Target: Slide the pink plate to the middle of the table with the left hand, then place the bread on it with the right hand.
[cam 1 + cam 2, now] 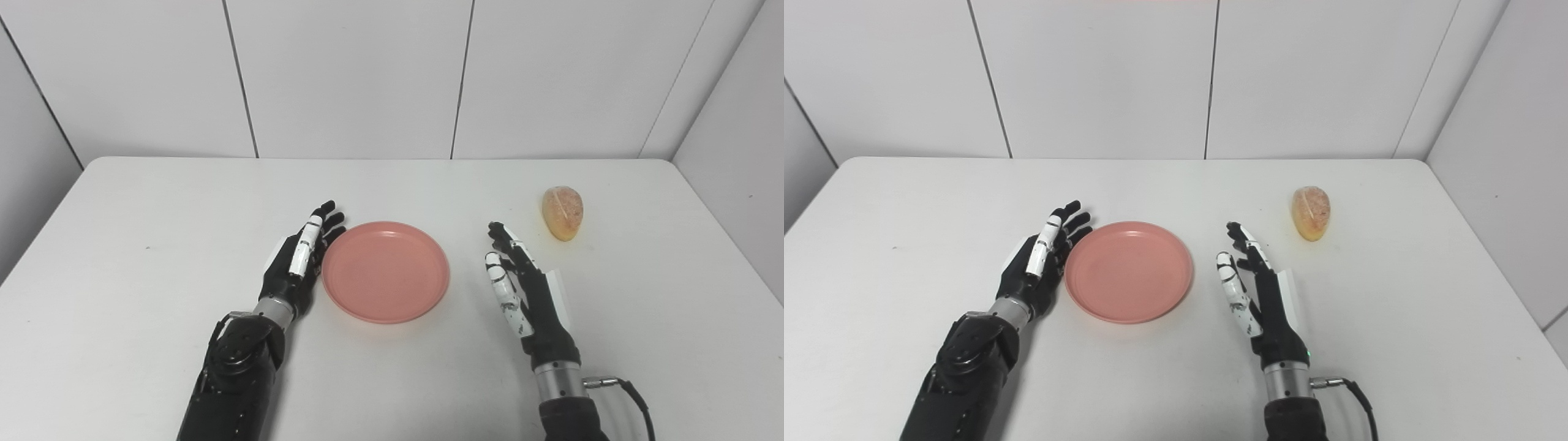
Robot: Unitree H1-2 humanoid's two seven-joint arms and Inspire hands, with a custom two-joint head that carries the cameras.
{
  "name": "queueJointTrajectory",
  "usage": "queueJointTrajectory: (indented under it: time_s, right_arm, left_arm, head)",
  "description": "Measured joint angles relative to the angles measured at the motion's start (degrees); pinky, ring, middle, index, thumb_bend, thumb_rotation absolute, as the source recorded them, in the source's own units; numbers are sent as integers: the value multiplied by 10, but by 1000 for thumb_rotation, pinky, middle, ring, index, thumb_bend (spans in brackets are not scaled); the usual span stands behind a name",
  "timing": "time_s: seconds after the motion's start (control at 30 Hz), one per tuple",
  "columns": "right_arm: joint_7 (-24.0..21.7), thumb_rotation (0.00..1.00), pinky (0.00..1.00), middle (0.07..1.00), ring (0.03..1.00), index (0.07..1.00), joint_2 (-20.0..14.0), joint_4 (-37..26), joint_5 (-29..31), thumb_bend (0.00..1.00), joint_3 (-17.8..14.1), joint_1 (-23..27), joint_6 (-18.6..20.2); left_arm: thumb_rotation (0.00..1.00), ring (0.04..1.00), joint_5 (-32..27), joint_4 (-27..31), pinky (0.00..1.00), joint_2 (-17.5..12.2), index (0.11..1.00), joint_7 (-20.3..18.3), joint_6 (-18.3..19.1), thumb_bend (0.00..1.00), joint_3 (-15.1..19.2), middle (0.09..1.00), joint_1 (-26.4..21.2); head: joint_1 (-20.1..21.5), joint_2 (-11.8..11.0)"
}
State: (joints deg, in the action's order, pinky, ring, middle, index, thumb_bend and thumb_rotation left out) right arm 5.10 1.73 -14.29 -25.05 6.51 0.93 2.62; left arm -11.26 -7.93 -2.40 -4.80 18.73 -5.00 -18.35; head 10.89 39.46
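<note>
The pink plate (pixel 386 271) sat mid-table, left hand (pixel 297 260) flat-fingered against its 9 o'clock rim, gripping nothing. Bread (pixel 562 212) lay at 2 o'clock, untouched; right hand (pixel 520 288) was spread, empty.

The white tabletop (pixel 153 245) before me carries a pink plate (pixel 386 272) near its middle, lying flat, and a bread roll (pixel 562 212) well apart toward my far right.

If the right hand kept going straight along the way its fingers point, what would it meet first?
Probably nothing: the right hand points up-left toward the table's far edge, passing between the pink plate and the bread.
</note>
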Motion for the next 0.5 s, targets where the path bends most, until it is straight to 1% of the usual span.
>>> queueJointTrajectory:
  time_s: [0.1, 0.13, 0.17, 0.27, 0.4, 0.5]
  right_arm:
    - [-5, 1000, 783, 845, 844, 831, -3, -18, -11, 316, 0, 9, 9]
    - [-6, 1000, 785, 846, 847, 832, -6, -22, -16, 318, -1, 15, 9]
    - [-7, 1000, 787, 847, 849, 833, -10, -26, -23, 320, -1, 21, 9]
    - [-9, 1000, 805, 854, 857, 838, -23, -32, -43, 328, -8, 51, 11]
    - [-9, 1000, 811, 858, 858, 847, -38, -45, -74, 353, -15, 86, 18]
    - [-14, 1000, 747, 857, 821, 847, -44, -45, -76, 384, -21, 108, 28]
  left_arm:
    - [1000, 922, 0, 1, 927, 1, 929, -1, 0, 338, 0, 931, 1]
    - [1000, 922, 0, 1, 927, 1, 929, -2, 0, 340, 0, 931, 1]
    - [1000, 922, -1, 0, 927, 1, 929, -4, 0, 341, 0, 930, 1]
    - [1000, 923, -1, -1, 927, 0, 930, -10, 0, 340, 3, 931, 1]
    - [1000, 919, -1, -5, 918, -5, 930, -22, 0, 337, 5, 928, 0]
    - [1000, 915, -1, -7, 913, -6, 924, -26, 0, 336, 7, 923, 0]
  head:
    - [0, 0]
    - [16, -3]
    - [16, -4]
    - [35, -10]
    - [47, -13]
    - [57, -17]
